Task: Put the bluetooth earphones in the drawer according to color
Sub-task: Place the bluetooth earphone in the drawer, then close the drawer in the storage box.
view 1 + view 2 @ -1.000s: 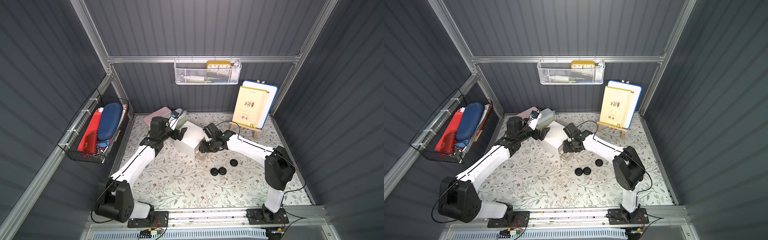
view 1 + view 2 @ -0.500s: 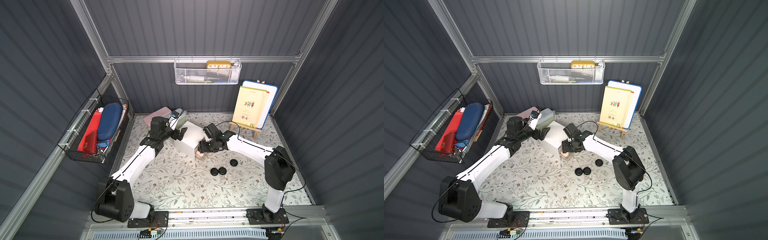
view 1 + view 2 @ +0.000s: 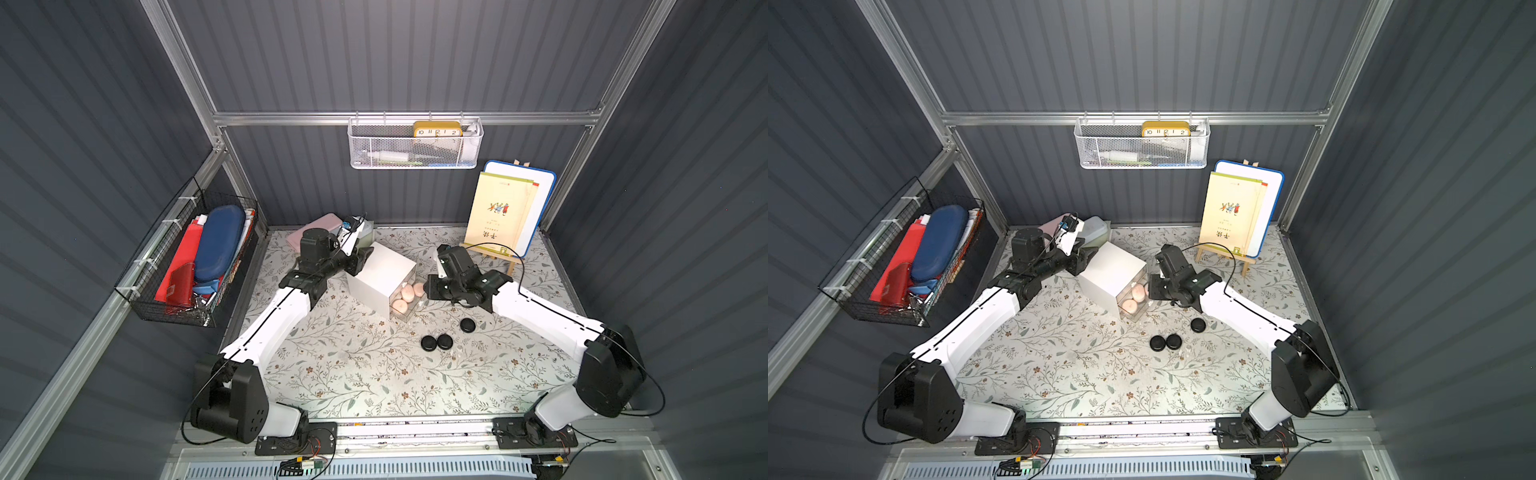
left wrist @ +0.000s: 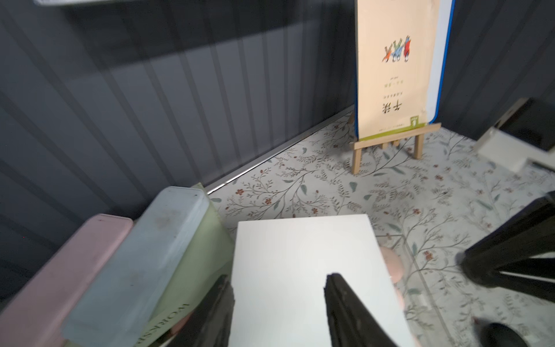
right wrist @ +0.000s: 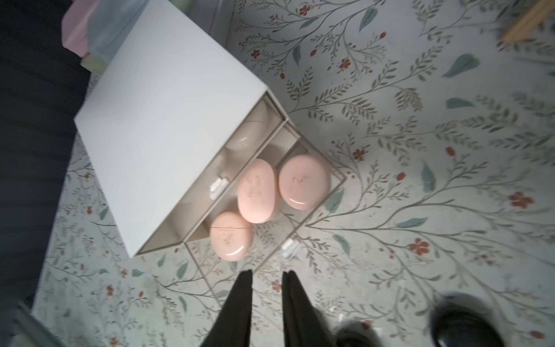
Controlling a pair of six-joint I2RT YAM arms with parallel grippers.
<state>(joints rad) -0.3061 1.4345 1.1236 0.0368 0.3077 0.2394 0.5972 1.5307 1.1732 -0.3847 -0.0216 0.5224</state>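
Note:
The white drawer cabinet [image 3: 376, 270] stands mid-table, its lowest clear drawer [image 5: 289, 246] pulled out. Three pale pink earphone cases [image 5: 256, 190] [image 5: 303, 181] [image 5: 231, 234] lie in that drawer. White cases [image 5: 249, 132] show dimly through a drawer above. Three black cases [image 3: 428, 343] [image 3: 444, 341] [image 3: 467, 325] rest on the mat in front. My left gripper [image 4: 277, 275] [image 3: 360, 259] sits at the cabinet's back corner with its jaws apart over the white top [image 4: 300, 240]. My right gripper [image 5: 267, 272] [image 3: 428, 286] hovers just off the open drawer's front, nearly closed and empty.
A pink pencil case [image 4: 60, 270], a blue one [image 4: 144, 258] and a pale green box [image 4: 198, 264] are stacked behind the cabinet. An easel with a book [image 3: 498, 212] stands at the back right. A wire basket [image 3: 195, 257] hangs on the left wall, a mesh basket [image 3: 415, 145] on the back wall.
My right gripper has backed a little away from the drawer front and its jaws have narrowed, uncovering the pink cases. The left arm stays at the cabinet's back corner, jaws narrower.

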